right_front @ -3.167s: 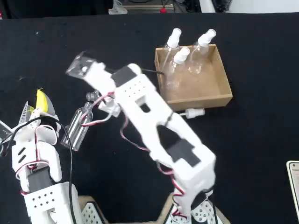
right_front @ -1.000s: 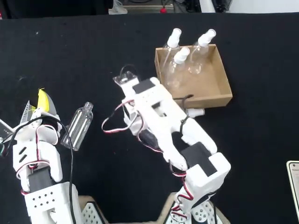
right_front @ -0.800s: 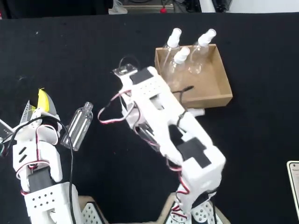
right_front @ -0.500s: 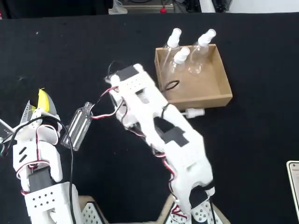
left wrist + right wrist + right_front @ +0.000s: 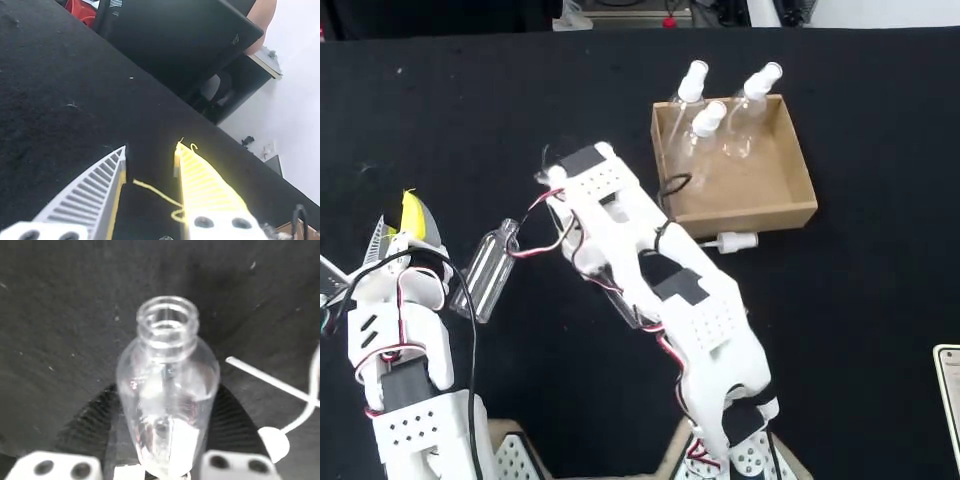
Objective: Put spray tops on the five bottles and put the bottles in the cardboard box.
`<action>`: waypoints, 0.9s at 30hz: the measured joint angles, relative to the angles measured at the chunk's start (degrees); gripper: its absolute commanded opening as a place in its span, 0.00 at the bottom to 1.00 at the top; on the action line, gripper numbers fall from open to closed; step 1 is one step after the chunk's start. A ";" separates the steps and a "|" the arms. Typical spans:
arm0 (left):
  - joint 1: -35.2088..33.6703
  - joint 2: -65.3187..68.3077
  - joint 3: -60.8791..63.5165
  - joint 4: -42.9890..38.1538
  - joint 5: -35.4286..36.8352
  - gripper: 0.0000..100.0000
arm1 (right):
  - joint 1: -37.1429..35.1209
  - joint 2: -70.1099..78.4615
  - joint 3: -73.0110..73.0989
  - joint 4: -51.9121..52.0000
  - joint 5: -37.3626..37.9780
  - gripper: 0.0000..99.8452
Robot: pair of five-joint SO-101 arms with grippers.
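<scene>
Right arm [image 5: 650, 260] swung right, back toward the robot. Its claw [image 5: 166, 390] is clamped on an uncapped bottle [image 5: 167, 360] over the table [image 5: 50, 290] (capping step, imo). Next: needs the spray top [image 5: 735, 240] lying beside the box.

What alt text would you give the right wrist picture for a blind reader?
A clear, uncapped bottle sits gripped between the two black fingers of the claw, its open neck pointing away over a black table. A white tube lies beside it.
</scene>
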 measured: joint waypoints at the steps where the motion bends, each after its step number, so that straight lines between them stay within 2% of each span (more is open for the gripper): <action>1: 0.00 0.00 0.00 0.00 0.00 0.16 | 0.00 -0.88 -0.35 0.00 -0.62 0.14; 5: 0.00 0.00 0.00 0.00 0.00 0.16 | -2.29 -8.18 0.18 0.00 -1.67 0.14; 8: 0.00 0.00 0.00 0.00 0.00 0.16 | -4.57 -15.82 5.98 -3.25 -2.81 0.14; 15: 0.00 0.00 0.00 0.00 0.00 0.16 | -5.10 -31.38 35.25 -24.53 -4.22 0.15; 18: 0.00 0.00 0.00 0.00 0.00 0.16 | -5.10 -32.79 41.41 -29.63 -4.22 0.16; 23: 0.00 0.00 0.00 0.00 0.00 0.16 | -5.10 -30.42 40.09 -28.31 -3.69 0.29; 27: 0.00 0.00 0.00 0.00 0.00 0.16 | -5.10 -22.95 32.35 -21.89 -3.69 0.31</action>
